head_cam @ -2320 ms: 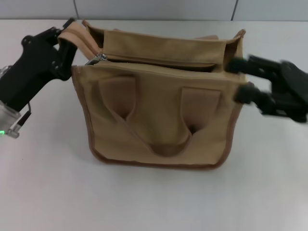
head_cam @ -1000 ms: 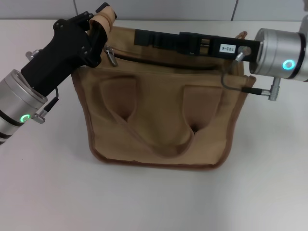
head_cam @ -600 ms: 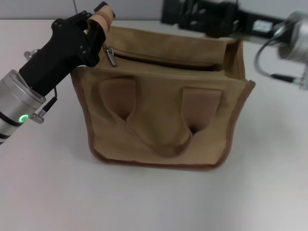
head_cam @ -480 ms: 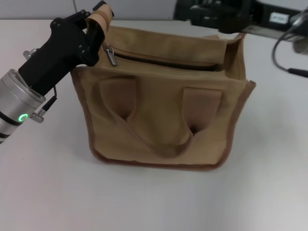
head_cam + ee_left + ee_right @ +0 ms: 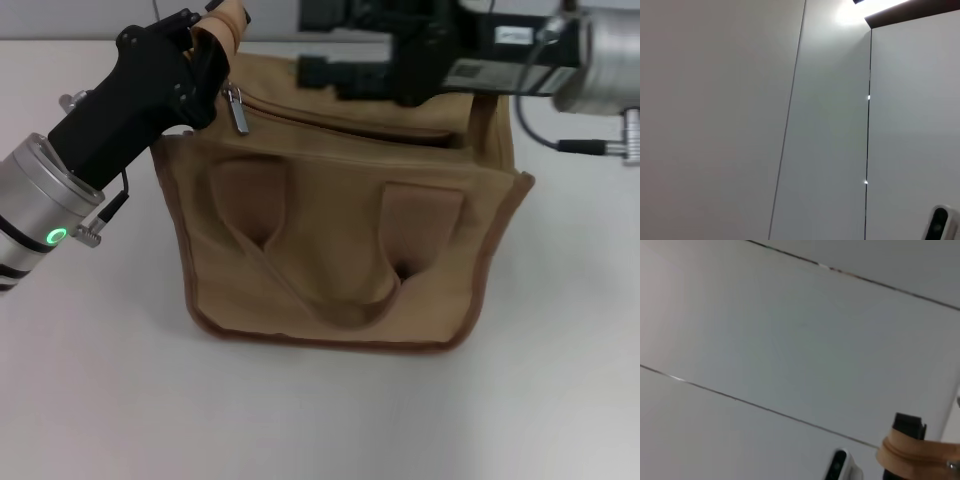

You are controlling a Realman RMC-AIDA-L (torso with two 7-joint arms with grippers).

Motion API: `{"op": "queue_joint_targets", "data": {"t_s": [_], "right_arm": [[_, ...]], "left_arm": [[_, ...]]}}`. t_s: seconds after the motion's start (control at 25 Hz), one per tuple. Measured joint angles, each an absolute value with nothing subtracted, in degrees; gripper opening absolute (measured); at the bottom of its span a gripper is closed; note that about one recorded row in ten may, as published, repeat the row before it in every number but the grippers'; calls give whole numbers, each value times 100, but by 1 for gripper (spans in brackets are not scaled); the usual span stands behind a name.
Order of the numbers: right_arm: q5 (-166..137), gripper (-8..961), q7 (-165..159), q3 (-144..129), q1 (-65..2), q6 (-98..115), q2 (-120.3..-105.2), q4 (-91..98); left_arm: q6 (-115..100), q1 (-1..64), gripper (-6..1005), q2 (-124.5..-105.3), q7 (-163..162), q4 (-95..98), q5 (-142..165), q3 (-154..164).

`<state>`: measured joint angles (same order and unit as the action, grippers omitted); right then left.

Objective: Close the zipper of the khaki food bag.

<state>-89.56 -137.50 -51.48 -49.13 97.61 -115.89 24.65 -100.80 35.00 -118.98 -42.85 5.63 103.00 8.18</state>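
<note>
Two grippers are at the khaki food bag (image 5: 340,230), one at the left end of its top panel and one over the middle. The bag stands upright on the white table (image 5: 320,420), front face and looped handles toward the robot. The zipper (image 5: 345,122) runs along the top panel from the bag's left end to its right end, and a dark gap along most of it shows it is not yet shut. Its silver pull tab (image 5: 238,110) hangs at the bag's left end.

The left gripper (image 5: 205,45) is pressed onto the tan strap (image 5: 225,22) at the bag's upper left corner, its fingers pinching that strap just beside the pull tab, seemingly to steady that end. The right gripper (image 5: 320,40) reaches in from the bag's right side and hovers over the rear edge of the top panel, above the middle of the zipper line. Its fingers are spread.

The coming move turns on one relation: the pull tab lies toward the bag's left end from the right gripper, and the zipper's long axis runs back toward the bag's right end. The left arm is nearer the tab but busy holding, so the right gripper would probably have to travel along the zipper to the tab, then draw it toward the bag's right end.
</note>
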Motion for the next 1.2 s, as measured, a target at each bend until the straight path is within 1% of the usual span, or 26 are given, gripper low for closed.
{"op": "queue_joint_targets", "data": {"t_s": [0.16, 0.32, 0.4, 0.44, 0.64, 1.0, 1.2], "right_arm": [[-8957, 760, -14099, -5424, -5045, 9539, -11614, 2330], [-8958, 760, -14255, -5474, -5012, 9375, -11646, 2296], [-8962, 760, -14257, -5501, -4993, 9265, -11670, 2280], [-8965, 760, -14212, -5547, -4986, 9175, -11706, 2268], [-8965, 760, -14061, -5650, -5008, 9005, -11755, 2263], [-8965, 760, -13918, -5831, -5052, 8720, -11789, 2273], [-8946, 760, -13721, -5830, -5080, 8728, -11863, 2301]], "left_arm": [[-10088, 3505, 22, -11900, -4287, 493, 10300, 791], [-10104, 3489, 22, -11890, -4289, 492, 10300, 782], [-10119, 3482, 22, -11889, -4289, 492, 10300, 777], [-10139, 3479, 22, -11888, -4289, 492, 10300, 774], [-10164, 3479, 21, -11892, -4290, 492, 10301, 773], [-10276, 3487, 22, -11893, -4383, 471, 10299, 757], [-10294, 3510, 22, -11891, -4386, 458, 10296, 755]]}}
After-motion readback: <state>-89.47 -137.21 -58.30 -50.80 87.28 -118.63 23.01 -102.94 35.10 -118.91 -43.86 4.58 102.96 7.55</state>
